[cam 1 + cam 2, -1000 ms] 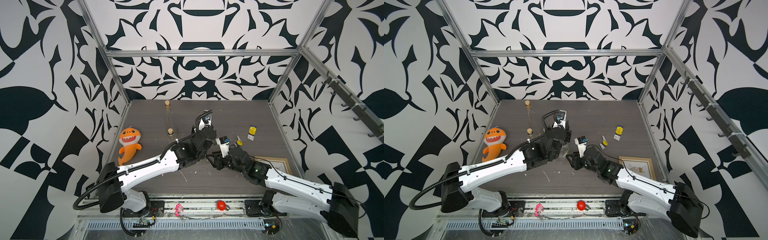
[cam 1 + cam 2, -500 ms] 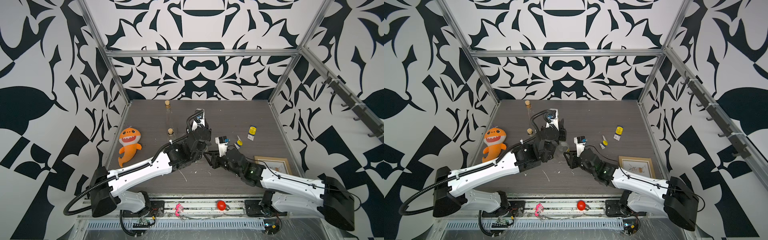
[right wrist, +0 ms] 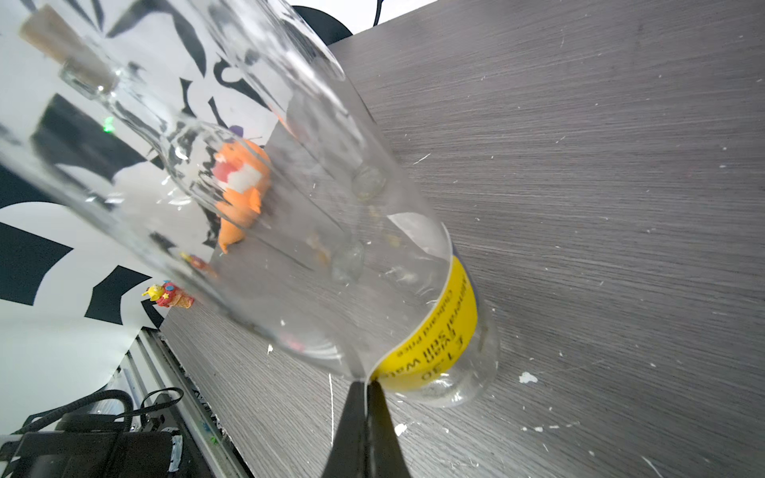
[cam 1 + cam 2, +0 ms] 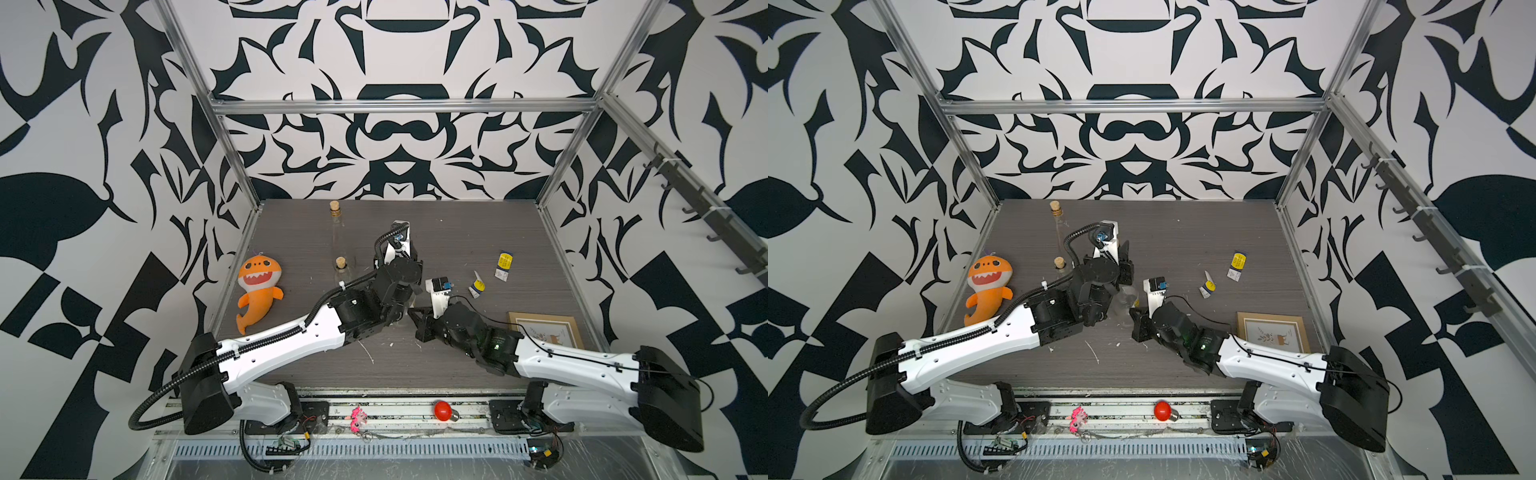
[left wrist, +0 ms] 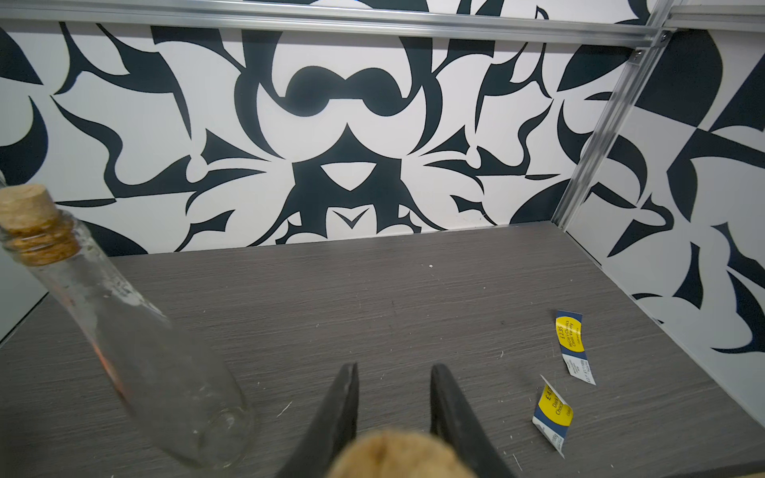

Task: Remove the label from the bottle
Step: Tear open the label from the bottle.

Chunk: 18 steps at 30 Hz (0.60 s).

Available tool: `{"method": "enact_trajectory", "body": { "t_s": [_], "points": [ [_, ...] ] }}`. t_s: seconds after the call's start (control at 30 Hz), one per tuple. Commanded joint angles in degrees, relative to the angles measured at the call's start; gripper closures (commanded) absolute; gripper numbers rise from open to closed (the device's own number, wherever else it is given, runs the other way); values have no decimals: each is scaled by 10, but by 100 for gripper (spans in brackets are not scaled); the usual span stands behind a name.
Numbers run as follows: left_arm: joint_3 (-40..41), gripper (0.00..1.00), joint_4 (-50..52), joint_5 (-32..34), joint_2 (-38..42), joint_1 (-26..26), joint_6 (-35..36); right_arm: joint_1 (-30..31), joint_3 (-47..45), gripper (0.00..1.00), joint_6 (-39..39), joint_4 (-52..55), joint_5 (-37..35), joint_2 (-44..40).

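Right wrist view: right gripper (image 3: 366, 387) is pressed shut on the edge of the yellow paper label (image 3: 439, 331). The clear glass bottle (image 3: 331, 248) is held tilted above the grey table (image 3: 579, 165). Left gripper (image 5: 393, 368) clamps its corked neck. Judged step: starting the peel. Next move calls for a steady pull around the glass.

Yellow label (image 3: 447, 331) on bottle (image 3: 372, 289) — "£1.30"

The grey wood-grain table (image 4: 457, 232) bears an orange shark plush (image 4: 257, 291) at left, two corked bottles (image 4: 335, 210) (image 4: 341, 266) far left, a labelled bottle (image 4: 1126, 300) held above its centre — two peeled labels (image 4: 503, 265) (image 4: 478, 286) right, a picture frame (image 4: 546, 330) near right.
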<state>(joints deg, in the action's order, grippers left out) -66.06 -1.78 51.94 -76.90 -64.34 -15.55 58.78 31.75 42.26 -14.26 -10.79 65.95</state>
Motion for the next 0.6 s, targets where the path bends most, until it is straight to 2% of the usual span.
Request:
{"method": "enact_trajectory", "body": {
  "t_s": [0.0,0.17,0.33,0.57],
  "points": [
    [3,100,-56,-46,34,-2,16,-1,25,100,-11,5,-41,-15],
    [40,100,-102,-178,72,-1,93,-1,29,100,-49,38,-20,-29],
    [29,100,-58,-287,78,13,124,-2,28,100,-83,57,38,-35],
    [7,100,3,-326,72,27,142,-5,14,100,-103,69,70,-44]
  ]
}}
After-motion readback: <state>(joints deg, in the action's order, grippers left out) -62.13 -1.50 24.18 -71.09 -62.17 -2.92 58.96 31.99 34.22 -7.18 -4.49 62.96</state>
